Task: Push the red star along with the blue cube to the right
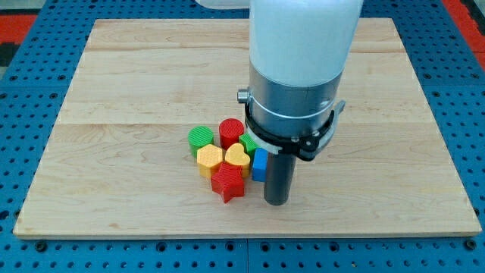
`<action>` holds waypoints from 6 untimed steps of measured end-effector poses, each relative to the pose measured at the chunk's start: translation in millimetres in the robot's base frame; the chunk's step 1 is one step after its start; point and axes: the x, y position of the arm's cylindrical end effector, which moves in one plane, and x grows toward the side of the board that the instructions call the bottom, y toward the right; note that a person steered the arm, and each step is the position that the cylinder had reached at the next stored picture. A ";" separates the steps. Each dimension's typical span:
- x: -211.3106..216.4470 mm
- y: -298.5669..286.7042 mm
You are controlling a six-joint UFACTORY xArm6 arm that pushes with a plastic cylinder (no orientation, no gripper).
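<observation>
Closest to the camera sits the red star (pixel 227 183), ridged and chunky, at the bottom of the little cluster on the wooden counter (pixel 114 114). The blue cube (pixel 260 164) is just up-right of it, a thin blue sliver. My tip (pixel 276 202) rests right beside the cube's right side. No gripper here, and no readable writing.

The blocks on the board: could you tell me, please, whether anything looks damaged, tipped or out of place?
Nothing stands out. The blocks sit in one tight cluster, none tipped or broken: green cylinder, red cylinder, another green block, yellow hexagon, yellow heart, red star, blue cube. My tip stands just right of the cube.
</observation>
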 end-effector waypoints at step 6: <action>-31.8 -11.0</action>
